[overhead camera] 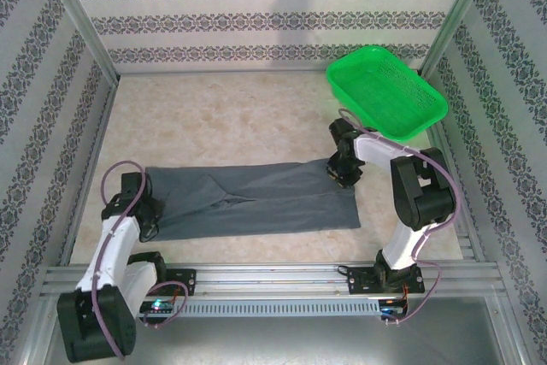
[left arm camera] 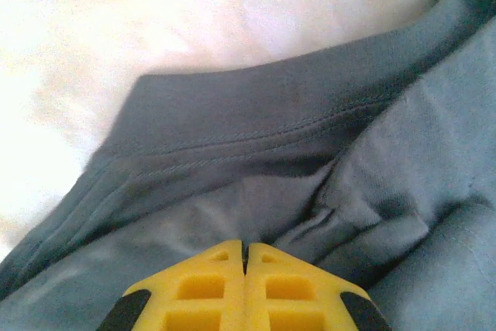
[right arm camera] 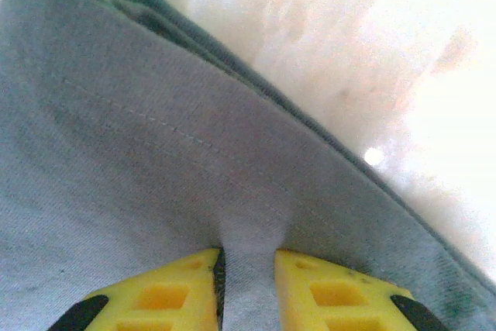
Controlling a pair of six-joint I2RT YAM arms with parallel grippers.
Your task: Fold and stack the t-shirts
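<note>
One dark slate-grey t-shirt [overhead camera: 256, 198] lies on the table, folded lengthwise into a long band. My left gripper [overhead camera: 147, 208] is at the band's left end. In the left wrist view its yellow fingertips [left arm camera: 245, 247] are pressed together, and creases of the t-shirt [left arm camera: 271, 114] run into them. My right gripper [overhead camera: 342, 174] is at the band's upper right corner. In the right wrist view its jaws [right arm camera: 246, 252] are part open over flat cloth of the t-shirt [right arm camera: 155, 153], just inside the stitched hem.
A green mesh basket [overhead camera: 385, 87] stands at the back right, behind the right arm. Patterned walls with metal posts close in the table on three sides. A metal rail [overhead camera: 273, 278] runs along the near edge in front of the shirt.
</note>
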